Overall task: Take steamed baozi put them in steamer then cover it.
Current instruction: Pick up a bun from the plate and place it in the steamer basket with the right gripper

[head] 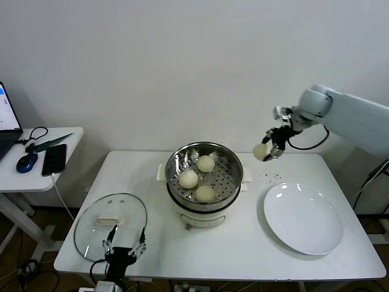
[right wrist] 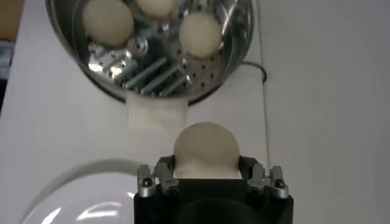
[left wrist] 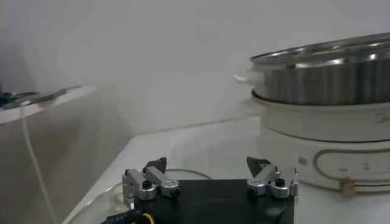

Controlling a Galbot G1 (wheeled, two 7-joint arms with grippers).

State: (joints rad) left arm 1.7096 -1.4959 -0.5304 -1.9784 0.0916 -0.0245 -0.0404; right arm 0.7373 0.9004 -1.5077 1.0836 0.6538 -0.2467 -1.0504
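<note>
While the right gripper (head: 268,151) hangs in the air above the far right part of the counter (head: 243,249), its fingers (right wrist: 159,178) are clenched on one steamed baozi (right wrist: 206,148), a cream-white bun pinched on both sides between them.

Item, steamer (head: 205,182): round stainless-steel pot on a white base, standing at the middle of the counter, uncovered. Its perforated tray carries three more baozi (head: 205,163), one on the far side, one on the left and one on the near side, each apart from the others. The held bun sits to the right of the steamer and higher than its rim, not over the tray.

Item, cover (head: 110,226): clear glass lid with metal rim and white handle, lying flat on the near left part of the counter, well apart from the steamer.

Item, left gripper (head: 124,248): in the air above the near part of the cover. Its fingers (left wrist: 148,180) are spread wide and grasp nothing.

Item, white plate (head: 302,218): on the right part of the counter, bare, near the steamer.

Item, side table (head: 36,159): far left, carrying a black phone (head: 54,159), a blue mouse (head: 27,162) and a laptop's edge (head: 8,121).
</note>
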